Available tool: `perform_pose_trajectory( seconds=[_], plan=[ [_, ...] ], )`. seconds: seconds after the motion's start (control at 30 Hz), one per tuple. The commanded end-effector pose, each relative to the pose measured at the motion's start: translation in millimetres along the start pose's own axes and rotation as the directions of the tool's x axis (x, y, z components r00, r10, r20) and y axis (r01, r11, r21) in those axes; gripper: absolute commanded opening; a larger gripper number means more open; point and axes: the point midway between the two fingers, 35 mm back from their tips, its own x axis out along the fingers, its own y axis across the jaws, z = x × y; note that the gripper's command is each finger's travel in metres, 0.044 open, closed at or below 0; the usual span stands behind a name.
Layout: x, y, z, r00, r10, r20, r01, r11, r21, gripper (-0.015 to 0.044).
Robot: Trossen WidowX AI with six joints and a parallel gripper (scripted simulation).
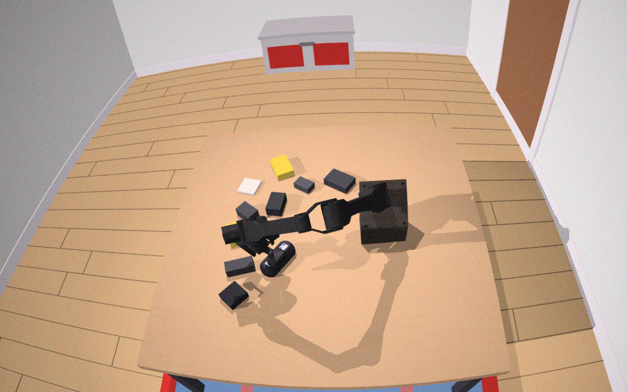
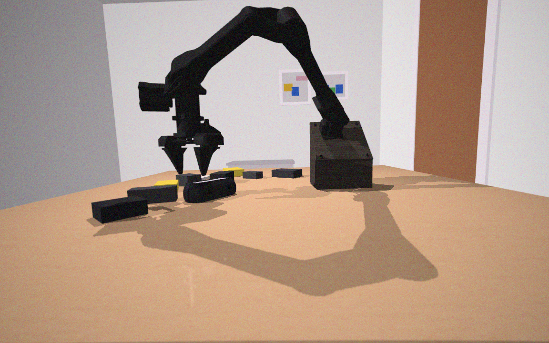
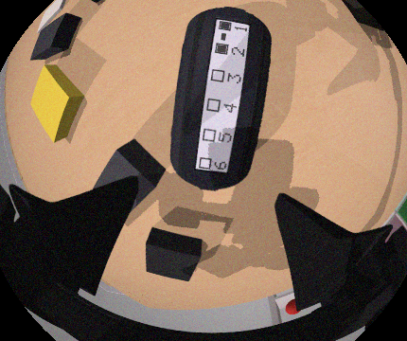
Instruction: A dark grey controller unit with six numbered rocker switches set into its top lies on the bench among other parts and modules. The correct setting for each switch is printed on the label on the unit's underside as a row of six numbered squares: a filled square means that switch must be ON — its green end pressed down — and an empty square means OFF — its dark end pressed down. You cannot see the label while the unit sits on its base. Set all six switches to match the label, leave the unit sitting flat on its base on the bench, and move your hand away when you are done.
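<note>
The dark grey controller unit [image 1: 282, 263] [image 2: 210, 191] [image 3: 189, 95] lies upside down on the bench [image 1: 345, 302] [image 2: 268, 315], its label [image 3: 223, 95] facing up. In the wrist view, squares 1 and 2 on the label are filled and squares 3 to 6 are empty; a small dark mark sits between 1 and 2. The switches are underneath and hidden. My gripper [image 2: 191, 173] [image 3: 209, 192] is open and empty, pointing down. It hangs above the bench, just behind and left of the unit in the exterior view, touching nothing.
Dark blocks [image 1: 239, 266] [image 1: 233, 294] [image 2: 118, 209] lie left of the unit. More dark blocks [image 1: 276, 203] [image 1: 339, 180], a white tile [image 1: 249, 186] and a yellow block [image 1: 281, 167] lie farther back. Another yellow block [image 2: 166, 183] [image 3: 49, 101] is partly under the arm in the top view.
</note>
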Motion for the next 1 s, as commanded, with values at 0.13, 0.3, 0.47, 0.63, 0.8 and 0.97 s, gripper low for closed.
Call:
perform_pose_trajectory(
  seconds=[0.13,0.3,0.47,0.63,0.8,0.97],
  plan=[
    [13.9,0.3,3.7,1.0,-0.002,0.008,0.002,1.0,0.012,0.044],
    [22.0,0.2,3.7,1.0,-0.002,0.007,0.002,1.0,0.012,0.044],
    [30.1,0.0,3.8,1.0,-0.002,0.007,0.002,1.0,0.012,0.044],
    [38.2,-0.4,4.0,1.0,-0.002,0.006,0.002,1.0,0.012,0.044],
    [46.3,-0.9,4.2,1.0,-0.003,0.005,0.003,1.0,0.012,0.044],
    [48.6,-1.1,4.3,1.0,-0.003,0.005,0.003,1.0,0.012,0.0387]
  ],
)
